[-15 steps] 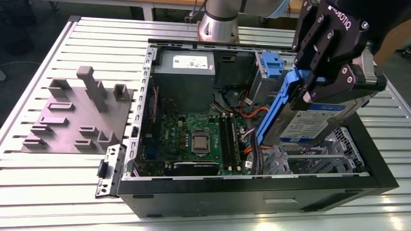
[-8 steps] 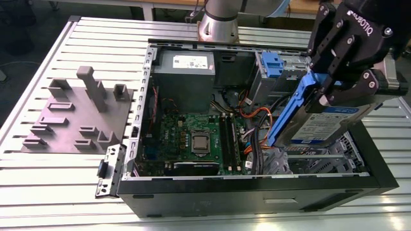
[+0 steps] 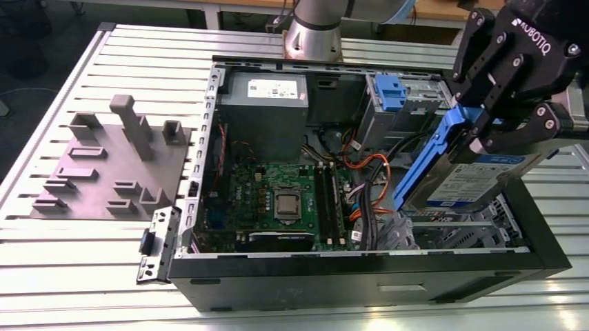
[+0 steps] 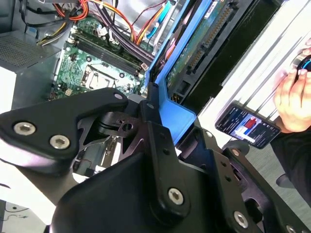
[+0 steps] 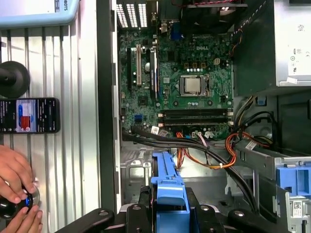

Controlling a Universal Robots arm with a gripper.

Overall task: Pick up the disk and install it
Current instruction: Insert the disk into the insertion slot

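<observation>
the disk (image 3: pixel 465 181) is bare silvery metal with a glossy paper label and a smooth blue plastic frame, the gripper (image 3: pixel 501 131) is matt black, and the table (image 3: pixel 65 234) is ribbed, dull grey metal

table (image 3: pixel 65 238): we see slotted aluminium rails | floor (image 3: pixel 27 89): dark (beyond the exterior view's left edge) | light: even, soft reflections
</observation>
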